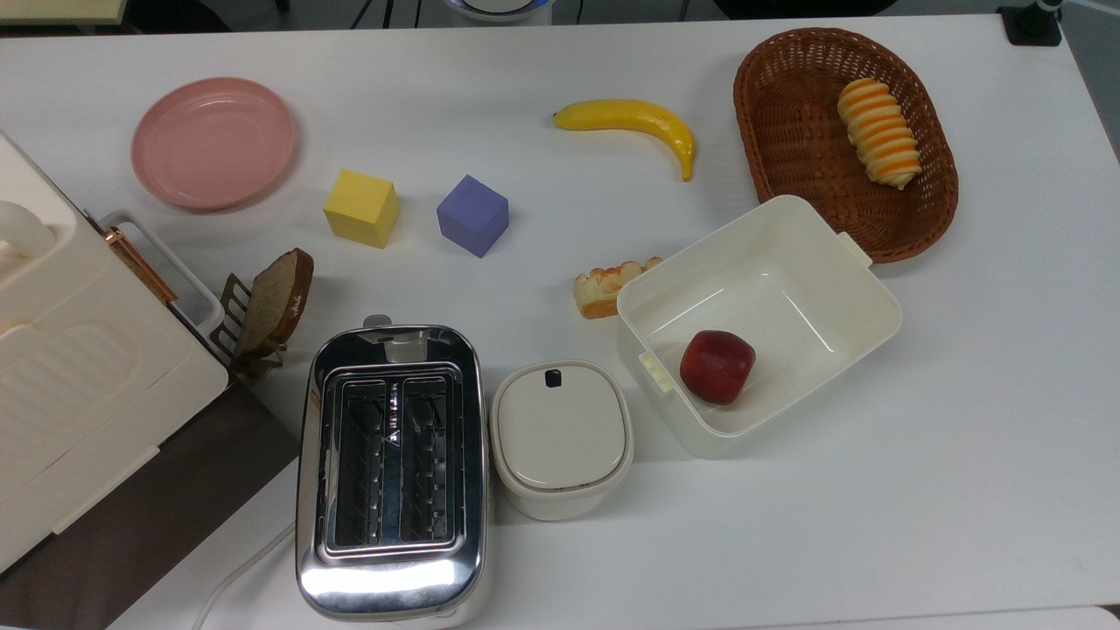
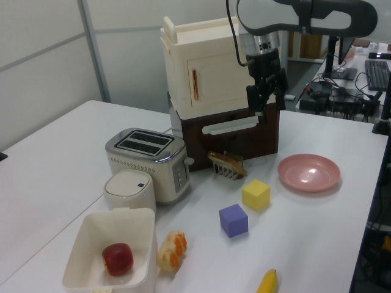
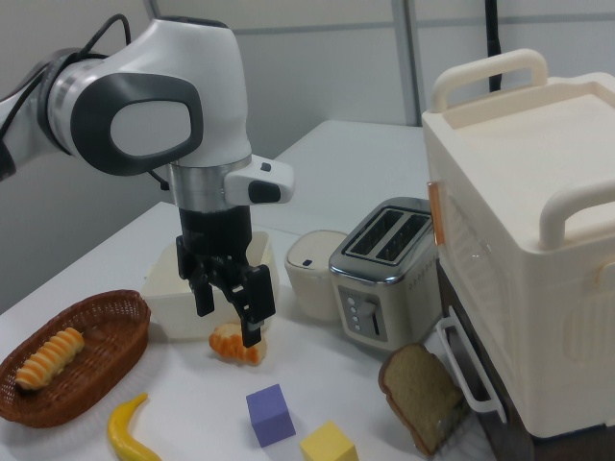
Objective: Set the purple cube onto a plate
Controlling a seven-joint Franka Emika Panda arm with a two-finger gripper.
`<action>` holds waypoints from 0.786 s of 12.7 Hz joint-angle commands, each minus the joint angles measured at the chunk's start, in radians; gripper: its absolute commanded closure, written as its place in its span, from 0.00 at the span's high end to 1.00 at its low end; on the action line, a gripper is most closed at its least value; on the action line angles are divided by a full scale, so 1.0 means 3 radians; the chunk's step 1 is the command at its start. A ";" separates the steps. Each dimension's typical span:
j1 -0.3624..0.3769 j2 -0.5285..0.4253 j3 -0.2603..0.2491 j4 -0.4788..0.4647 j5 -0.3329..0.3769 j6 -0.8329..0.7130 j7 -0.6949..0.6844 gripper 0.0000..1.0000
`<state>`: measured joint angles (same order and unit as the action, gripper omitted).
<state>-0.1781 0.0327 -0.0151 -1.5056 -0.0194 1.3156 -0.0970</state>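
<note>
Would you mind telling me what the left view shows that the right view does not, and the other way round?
Left view alone: the pink plate and the red apple inside the white tub. Right view alone: the wicker basket holding a striped bread roll. Both share the purple cube, the yellow cube, the toaster, the banana and the open gripper, raised above the table.
</note>
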 commanded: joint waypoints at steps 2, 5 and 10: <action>0.0006 -0.0017 -0.0036 0.0003 0.0115 -0.0039 -0.0050 1.00; 0.0001 -0.0002 -0.0047 0.0003 0.0325 0.0022 -0.0050 1.00; -0.0081 0.0070 -0.0103 -0.0008 0.0601 0.0186 -0.0050 1.00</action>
<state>-0.1868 0.0454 -0.0363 -1.5057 0.1083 1.3470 -0.0971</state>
